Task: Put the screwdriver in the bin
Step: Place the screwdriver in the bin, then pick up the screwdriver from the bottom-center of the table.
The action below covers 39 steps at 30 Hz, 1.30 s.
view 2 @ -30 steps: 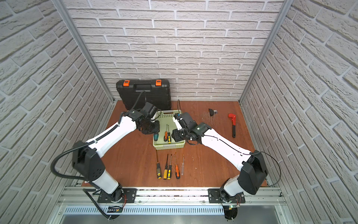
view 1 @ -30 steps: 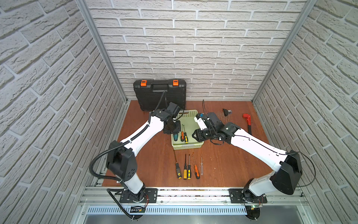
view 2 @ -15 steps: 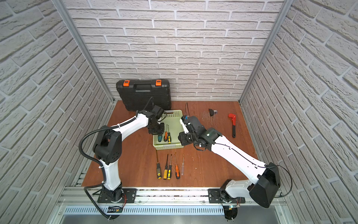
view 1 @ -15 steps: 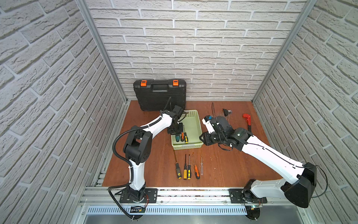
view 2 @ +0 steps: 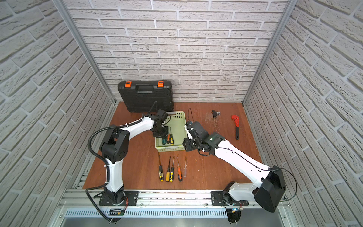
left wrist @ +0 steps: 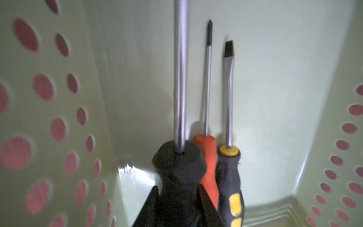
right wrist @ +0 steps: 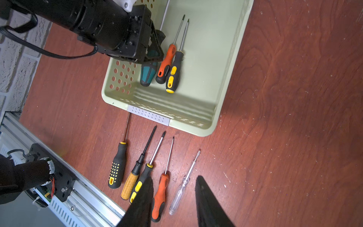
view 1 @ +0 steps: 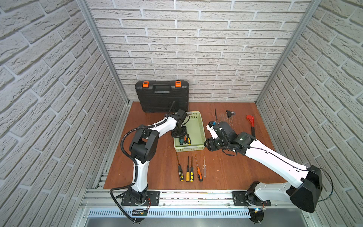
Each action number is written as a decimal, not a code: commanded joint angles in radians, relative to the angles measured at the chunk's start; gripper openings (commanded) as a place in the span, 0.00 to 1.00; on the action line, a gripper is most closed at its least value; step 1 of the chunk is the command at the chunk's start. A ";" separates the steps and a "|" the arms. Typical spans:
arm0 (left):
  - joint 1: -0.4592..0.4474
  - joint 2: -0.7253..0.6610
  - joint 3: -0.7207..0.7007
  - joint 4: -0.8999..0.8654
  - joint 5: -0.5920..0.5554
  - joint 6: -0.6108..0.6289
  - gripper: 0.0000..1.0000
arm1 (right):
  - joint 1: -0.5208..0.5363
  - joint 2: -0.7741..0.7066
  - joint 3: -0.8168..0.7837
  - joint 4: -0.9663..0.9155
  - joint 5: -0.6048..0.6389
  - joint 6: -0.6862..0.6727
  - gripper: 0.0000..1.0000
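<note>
The left hand (right wrist: 156, 47) reaches down into the bin (right wrist: 233, 59) and pinches the screwdriver (right wrist: 148, 73) on the upper part of its teal-and-black handle, one finger on each side. The left wrist view shows the same grip from close up, with the dark handle between the two finger tips. The screwdriver is inside the bin, along the long perforated wall on the robot's left. Its shaft points to the far end and its butt to the near end wall, but I cannot tell whether the handle rests on the bin floor or hangs just above it. Just beside it on the floor lie an orange-handled driver (right wrist: 167, 61) and a black-and-yellow driver (right wrist: 173, 76), parallel to each other with their handles touching. In both top views the right hand (view 1: 207, 143) hovers over the surface (view 1: 225, 171) just beside the bin's near right corner. Its fingers are spread with nothing between them (the right wrist view shows only their dark tips, above the drivers laid out below). In front of the bin's near end is a row of five drivers (view 1: 191, 173) on the surface, tips toward the bin. A black toolcase (view 1: 162, 96) stands against the back wall behind the bin. A red pipe wrench (view 1: 251, 123) lies well apart on the right, and the small dark item (view 1: 229, 113) near it is too small to tell.
</note>
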 commanded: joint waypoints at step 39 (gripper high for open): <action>0.034 -0.713 -0.414 0.043 -0.131 -0.010 0.53 | 0.287 0.123 -0.199 0.018 0.121 0.403 0.45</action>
